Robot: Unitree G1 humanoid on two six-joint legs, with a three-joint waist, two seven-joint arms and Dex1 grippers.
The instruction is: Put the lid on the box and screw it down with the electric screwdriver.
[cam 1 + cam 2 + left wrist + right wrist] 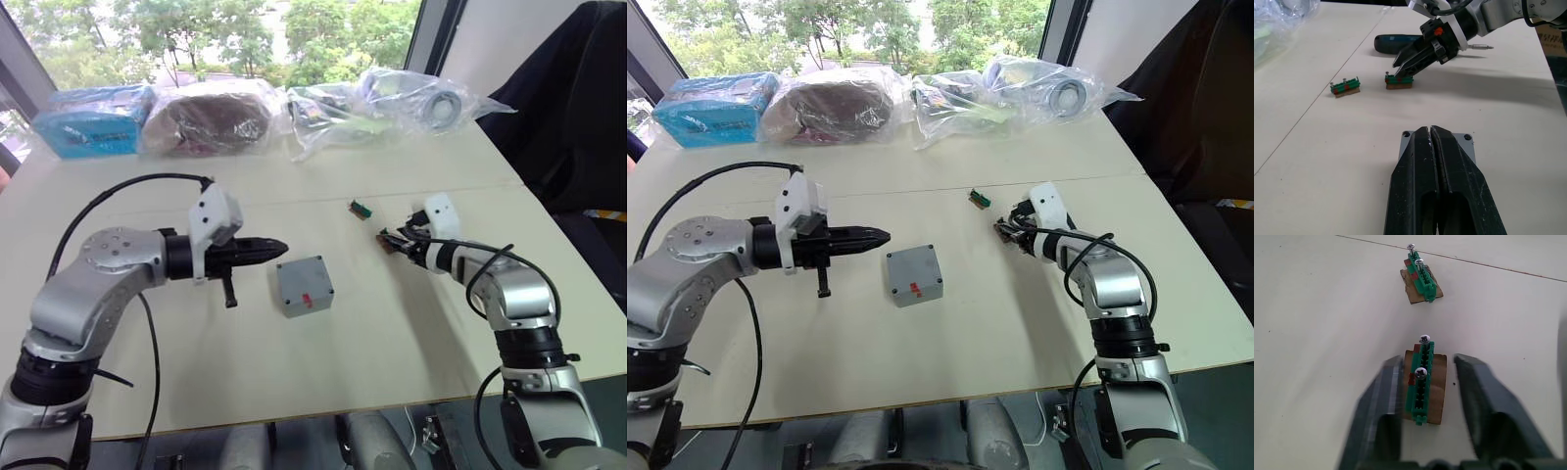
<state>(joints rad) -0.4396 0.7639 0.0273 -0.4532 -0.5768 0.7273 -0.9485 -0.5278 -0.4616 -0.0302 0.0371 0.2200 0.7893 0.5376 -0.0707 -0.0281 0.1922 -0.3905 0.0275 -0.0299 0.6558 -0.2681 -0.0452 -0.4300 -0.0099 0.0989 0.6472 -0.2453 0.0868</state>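
A grey lidded box (914, 275) is sitting at the frame's centre on the counter (950, 352). The left gripper (877, 236) is hovering just left of it, fingers pressed together. The right gripper (1003, 230) is reaching toward a small green piece at centre right, with another green piece (980, 199) lying above it.

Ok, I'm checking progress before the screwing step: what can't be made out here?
- Small square grey plastic box: whether its lid is seated; too small in the eye views, and covered by the shut left hand in the left wrist view.
- Dark blue-black pen-shaped electric screwdriver: its middle is hidden behind the right hand, left wrist view.
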